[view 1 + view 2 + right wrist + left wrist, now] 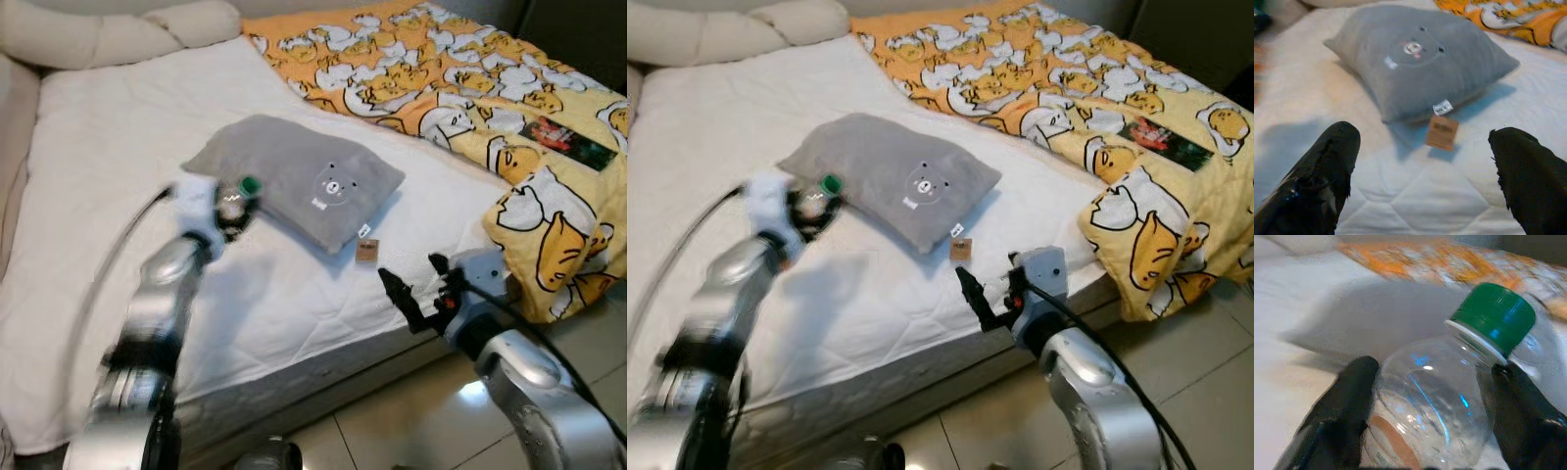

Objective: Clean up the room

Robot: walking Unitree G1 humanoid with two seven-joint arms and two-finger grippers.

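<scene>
**Observer:** Where's the bottle now?

**Me:** My left gripper [1425, 426] is pinching the clear plastic bottle [1427, 406] around its body, one black finger [1344, 406] on each side and the green cap [1496, 316] poking out past the fingertips. It's over the bed [118, 176], just beside the grey bear pillow [299, 176]. I'd judge the walls soft, so I'll squeeze lightly and carry it level.

**Observer:** And the right?

**Me:** The right gripper [1425, 166] has its fingers spread, holding nothing; the pillow's brown hang tag [1442, 133] lies ahead, between them.

**Observer:** Any writing?

**Me:** The bottle's label [1393, 443] and the tag are both too blurred to read.
</scene>
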